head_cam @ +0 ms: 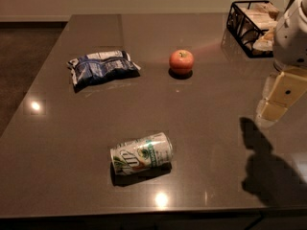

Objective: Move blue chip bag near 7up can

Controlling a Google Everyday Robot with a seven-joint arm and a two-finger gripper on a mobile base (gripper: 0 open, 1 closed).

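The blue chip bag (102,67) lies flat on the dark table at the back left, crinkled, dark blue with white ends. The 7up can (141,153) lies on its side near the front middle of the table, silver-white and green. The gripper (277,99) hangs above the table at the far right, well away from both the bag and the can, and holds nothing that I can see.
A red apple (181,62) sits at the back middle, right of the bag. A black wire basket (238,27) with snack packs stands at the back right. The table's front edge (144,213) runs just in front of the can.
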